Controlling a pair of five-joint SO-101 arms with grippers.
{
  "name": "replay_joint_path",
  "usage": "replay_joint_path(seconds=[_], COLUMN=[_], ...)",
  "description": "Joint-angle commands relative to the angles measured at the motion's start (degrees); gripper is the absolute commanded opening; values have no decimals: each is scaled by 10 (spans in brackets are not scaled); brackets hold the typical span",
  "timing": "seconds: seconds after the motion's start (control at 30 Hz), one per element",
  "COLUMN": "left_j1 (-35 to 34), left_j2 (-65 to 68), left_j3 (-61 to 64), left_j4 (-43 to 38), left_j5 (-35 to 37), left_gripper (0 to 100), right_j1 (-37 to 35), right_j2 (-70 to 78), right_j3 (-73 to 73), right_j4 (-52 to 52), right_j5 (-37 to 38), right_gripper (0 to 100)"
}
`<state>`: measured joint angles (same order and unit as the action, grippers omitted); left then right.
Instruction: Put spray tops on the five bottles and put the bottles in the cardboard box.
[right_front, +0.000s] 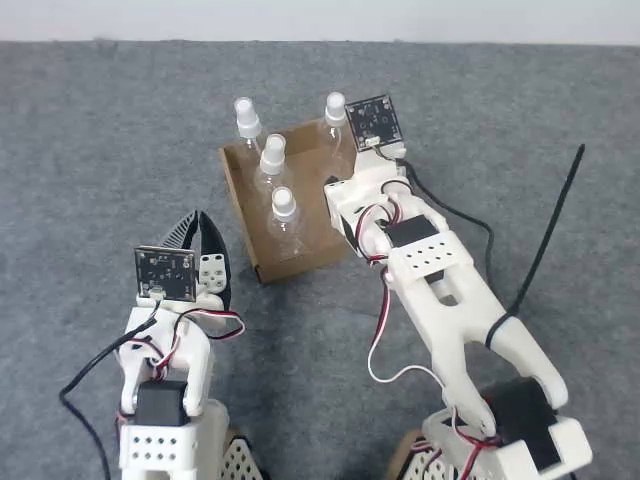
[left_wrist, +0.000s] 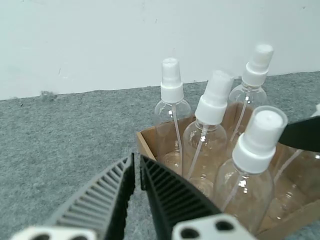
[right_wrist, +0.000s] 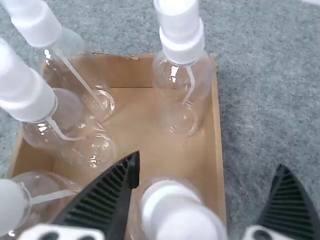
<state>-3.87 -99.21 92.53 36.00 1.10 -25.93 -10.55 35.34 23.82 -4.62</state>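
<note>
Nearest the arm bases, the left gripper (left_wrist: 137, 162) of ribbed black plastic is held at 9 o'clock of the shallow brown cardboard box (right_front: 240, 212). Its jaws are drawn nearly together on nothing, presumably parked clear of the work. Farther out, the right gripper (right_wrist: 207, 165) is spread wide astride a clear plastic bottle with a white spray top (right_wrist: 172, 210) by the box's 3 o'clock wall; the bottle is not gripped and seemingly set down. Toward 12 o'clock, four more capped bottles (right_front: 284, 215) are stood inside.

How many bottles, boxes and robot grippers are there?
Bottles with spray tops: 5
Cardboard box: 1
Grippers: 2 (left gripper, right gripper)
Total: 8
</note>
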Motion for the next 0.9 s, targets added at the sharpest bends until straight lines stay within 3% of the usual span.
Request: replay_joint_path(seconds=[0.0,0.23,0.87], left_j1=[3,3,2], left_j2=[-10,-10,-10], left_j3=[-3,-3,-3], left_j4=[-18,-18,-18], left_j5=[-5,-5,-5], left_gripper=[13,13,13], right_j1=[-10,-44,-41], right_j2=[-44,-106,-248], right_j3=[-40,-38,-37], right_j4=[3,51,174], right_j5=[-6,-7,-5], right_gripper=[346,347,347])
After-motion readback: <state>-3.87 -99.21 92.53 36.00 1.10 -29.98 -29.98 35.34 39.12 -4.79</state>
